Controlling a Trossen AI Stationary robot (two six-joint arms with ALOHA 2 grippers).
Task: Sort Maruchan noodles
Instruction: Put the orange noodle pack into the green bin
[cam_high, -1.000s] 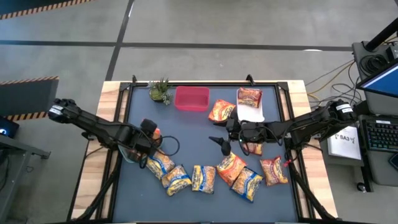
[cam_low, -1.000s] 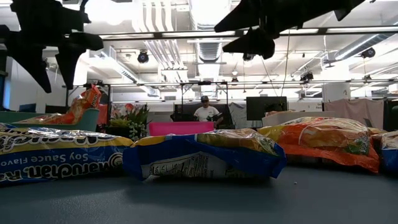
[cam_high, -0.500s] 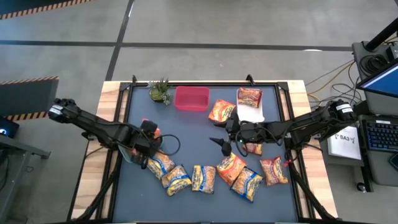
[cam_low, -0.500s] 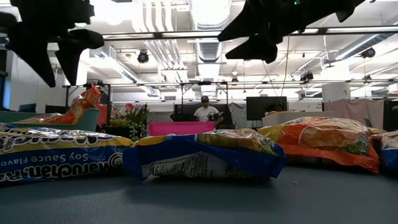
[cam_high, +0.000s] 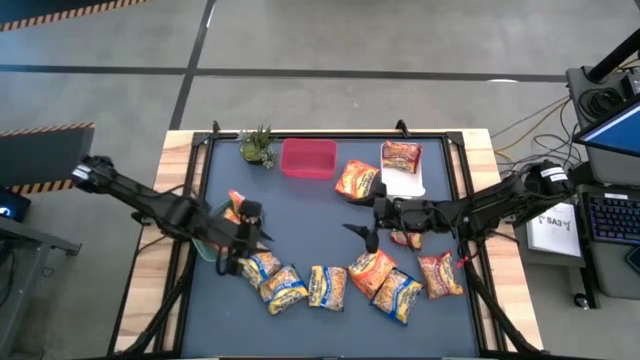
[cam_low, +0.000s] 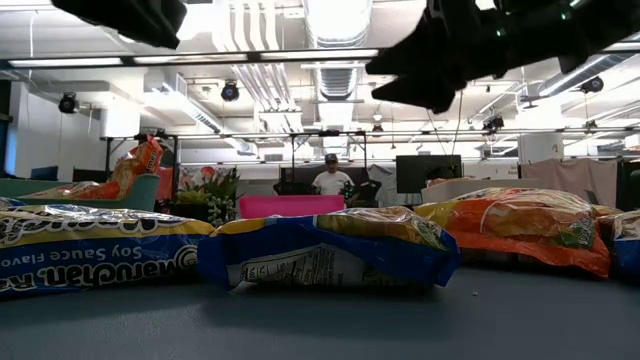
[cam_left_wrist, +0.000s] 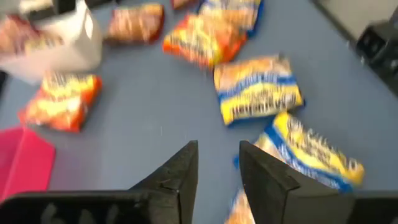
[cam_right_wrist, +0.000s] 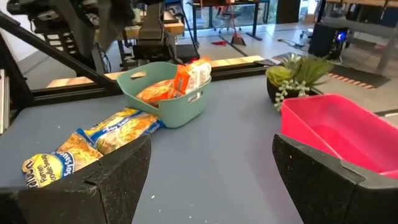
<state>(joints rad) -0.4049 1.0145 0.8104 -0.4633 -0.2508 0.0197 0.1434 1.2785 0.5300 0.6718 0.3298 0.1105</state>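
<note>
Dark worktop (cam_high: 300, 215) framed in pale wood. Left arm reaching in from the left edge, left gripper (cam_high: 243, 232) above the yellow-and-blue packets (cam_high: 262, 266) near the front-left; jaws narrowly parted, nothing between them. Right arm reaching in from the right edge, right gripper (cam_high: 362, 232) over the middle; jaws spread wide, empty. Pink bin (cam_high: 308, 158) at the rear edge. Teal bin (cam_right_wrist: 166, 93) near the left edge, holding orange packets (cam_right_wrist: 180, 79). White bin (cam_high: 403, 178) rear-right, 1 red packet (cam_high: 401, 155) on it. Remaining noodles (cam_high: 372, 268) arced along the front. Small green plant (cam_high: 257, 146), rear-left corner.
</note>
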